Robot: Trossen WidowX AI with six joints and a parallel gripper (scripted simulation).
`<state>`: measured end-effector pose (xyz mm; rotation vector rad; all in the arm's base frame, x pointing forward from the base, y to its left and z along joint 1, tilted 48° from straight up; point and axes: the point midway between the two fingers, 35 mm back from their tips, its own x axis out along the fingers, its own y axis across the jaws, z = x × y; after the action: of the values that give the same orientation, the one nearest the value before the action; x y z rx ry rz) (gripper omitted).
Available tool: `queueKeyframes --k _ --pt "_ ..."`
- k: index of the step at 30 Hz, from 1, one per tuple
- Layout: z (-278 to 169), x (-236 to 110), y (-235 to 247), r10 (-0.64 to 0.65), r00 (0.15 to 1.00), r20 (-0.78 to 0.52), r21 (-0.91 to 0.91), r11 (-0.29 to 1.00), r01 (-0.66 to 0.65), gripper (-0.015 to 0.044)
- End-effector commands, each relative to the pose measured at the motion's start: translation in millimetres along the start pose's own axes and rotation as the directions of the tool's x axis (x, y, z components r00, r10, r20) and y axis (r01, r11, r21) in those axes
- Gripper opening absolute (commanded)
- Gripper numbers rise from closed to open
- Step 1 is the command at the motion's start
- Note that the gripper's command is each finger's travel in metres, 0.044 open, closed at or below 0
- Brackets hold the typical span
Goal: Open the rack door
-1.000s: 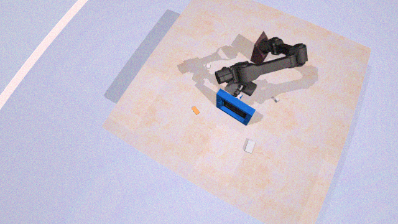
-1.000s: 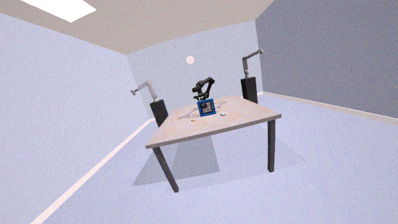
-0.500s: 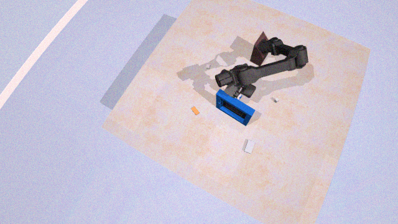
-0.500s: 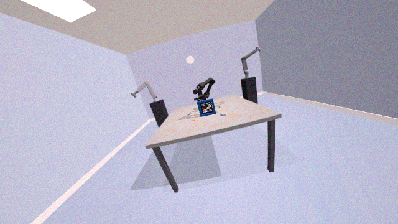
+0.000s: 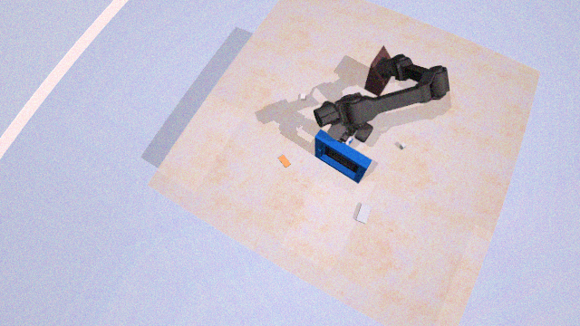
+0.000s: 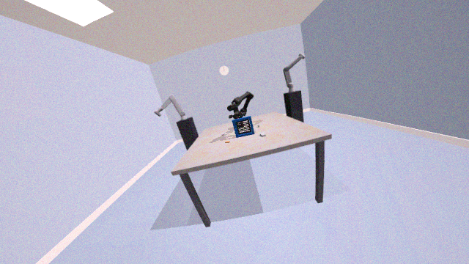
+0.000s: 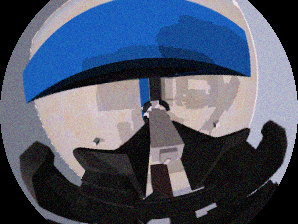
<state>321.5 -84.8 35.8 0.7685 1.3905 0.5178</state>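
Note:
The blue rack frame (image 5: 343, 147) (image 6: 245, 135) (image 7: 110, 45) stands upright on the table (image 5: 272, 217) (image 6: 205, 158). The dark door edge (image 7: 100, 82) runs along the frame's near side in the wrist view and looks closed; its exact angle is hard to tell. The handle (image 7: 166, 131) is a light grey bar below a small round hub (image 7: 156, 106) and appears upright. My gripper (image 7: 160, 124) (image 5: 346, 139) is shut on the handle, with one dark finger on each side. The frame hides the handle in the exterior view.
An orange block (image 5: 284, 160) (image 6: 227, 141) and a white block (image 5: 363, 213) (image 6: 262, 135) lie beyond the frame. A small white cube (image 5: 303, 97) and a small grey piece (image 5: 401, 145) lie on either side of the arm. A dark red plate (image 5: 376, 79) is at the arm's base.

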Motion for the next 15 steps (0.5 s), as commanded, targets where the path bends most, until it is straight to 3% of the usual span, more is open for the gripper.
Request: queueKeyframes --k 1,8,15 --pt "-0.7 0.7 0.2 0.002 1.000 0.000 0.005 1.000 -0.002 0.0036" --pt "-0.7 0.7 0.2 0.002 1.000 0.000 0.037 0.999 -0.002 0.0020" --pt "-0.7 0.7 0.2 0.002 1.000 0.000 0.365 0.931 -0.002 0.0020"
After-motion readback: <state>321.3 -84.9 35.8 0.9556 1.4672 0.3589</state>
